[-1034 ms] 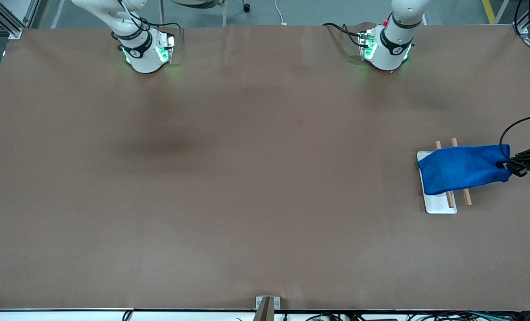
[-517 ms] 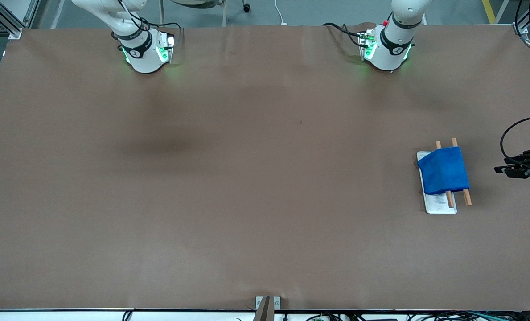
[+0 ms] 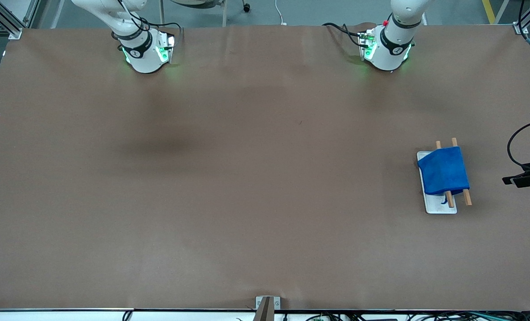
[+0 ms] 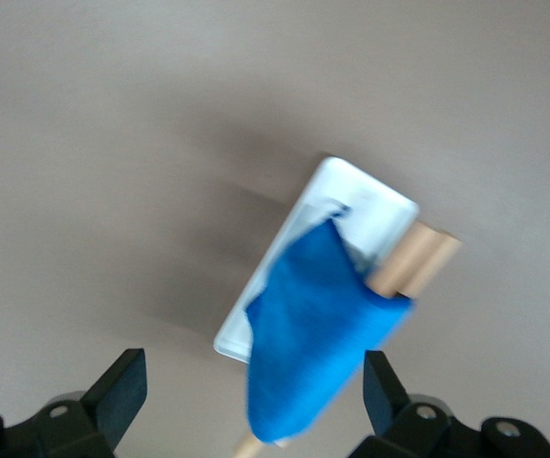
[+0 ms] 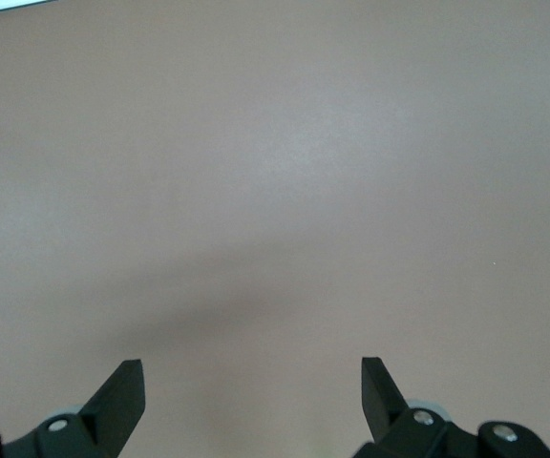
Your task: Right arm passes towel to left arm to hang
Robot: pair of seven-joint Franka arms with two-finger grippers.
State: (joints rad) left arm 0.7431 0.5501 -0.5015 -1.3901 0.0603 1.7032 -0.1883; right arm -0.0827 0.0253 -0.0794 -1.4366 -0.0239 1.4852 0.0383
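From the front, the bright blue towel [image 3: 443, 171] drapes over two wooden rods [image 3: 466, 196] on a white base [image 3: 438, 205] at the left arm's end of the surface [image 3: 247, 178], the left tool [image 3: 521, 179] empty beside it; the left wrist view shows that tool [image 4: 251, 396] spread wide above the creased towel [image 4: 313, 334]; the right wrist view shows the right tool [image 5: 253, 391] gaping, empty, over bare surface [image 5: 275, 172].

both tools, left tool [image 4: 251, 396] and right tool [image 5: 253, 396], wide open

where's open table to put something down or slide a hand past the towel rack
Bare brown table runs from the rack toward the right arm's end, and nearer the front camera. The crowded spot is the towel draped over the wooden rails on the white base, with the open left pincer beside it. The open right pincer waits above bare table.
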